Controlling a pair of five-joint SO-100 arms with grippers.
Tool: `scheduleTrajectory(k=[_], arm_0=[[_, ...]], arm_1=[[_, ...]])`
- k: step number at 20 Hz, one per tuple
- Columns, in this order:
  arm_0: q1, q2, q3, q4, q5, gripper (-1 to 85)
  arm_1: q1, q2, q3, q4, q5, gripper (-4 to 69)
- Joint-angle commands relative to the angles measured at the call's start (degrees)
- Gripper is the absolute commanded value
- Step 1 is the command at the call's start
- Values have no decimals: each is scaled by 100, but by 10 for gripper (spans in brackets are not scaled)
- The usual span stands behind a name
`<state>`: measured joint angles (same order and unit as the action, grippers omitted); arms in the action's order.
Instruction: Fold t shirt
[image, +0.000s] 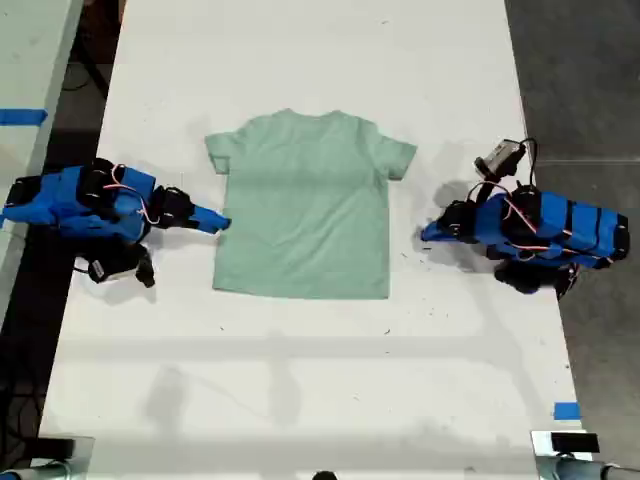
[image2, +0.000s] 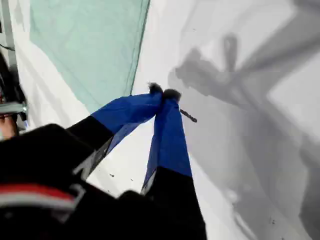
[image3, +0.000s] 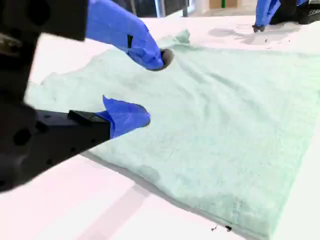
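Exterior view has the pale sage-green cloth t shirt (image: 303, 205) lying flat mid white table (image: 300, 380). At that view's left edge of the shirt, my second gripper (image3: 150, 90) sits partly open; my first gripper (image2: 164, 92) rests pinched together, empty, at its right

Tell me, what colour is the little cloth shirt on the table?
The small short-sleeved cloth t-shirt is plain pale sage-green, clearest in the exterior view.
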<state>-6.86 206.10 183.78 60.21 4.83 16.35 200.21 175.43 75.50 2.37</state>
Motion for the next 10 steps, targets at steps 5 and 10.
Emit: scheduleTrajectory(k=[5,10], arm_0=[[-53,35,35,-35,35,147],[-53,35,35,-35,35,147]], arm_1=[[404,53,-141,-352,-756,39],[2514,-3393,-3129,-316,-2382,253]])
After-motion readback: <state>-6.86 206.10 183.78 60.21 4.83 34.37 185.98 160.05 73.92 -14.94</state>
